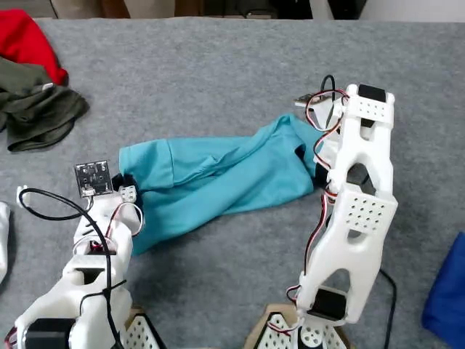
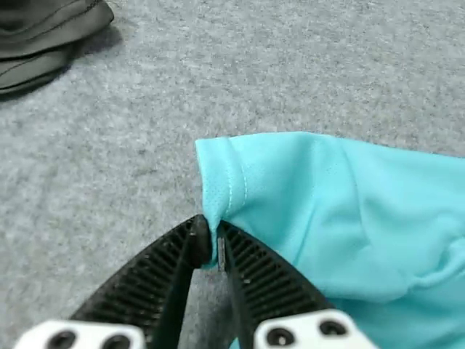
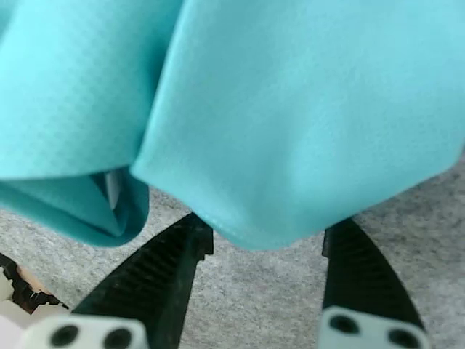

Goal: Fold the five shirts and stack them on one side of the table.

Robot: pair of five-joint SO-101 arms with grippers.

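Teal and limp (probably light, a little slippery), the shirt (image 1: 218,178) lies rumpled across the middle of the tabletop (image 1: 218,65). The left jaws pinch its hemmed corner, likely the firmest hold, while the right jaws stand spread at the opposite edge.

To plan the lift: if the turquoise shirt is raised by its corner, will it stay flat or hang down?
Probably it hangs down: the turquoise shirt lies in soft folds, so it looks floppy. It seems thin and light, as the left gripper pinches a corner between closed tips. Such a small grip may slip.
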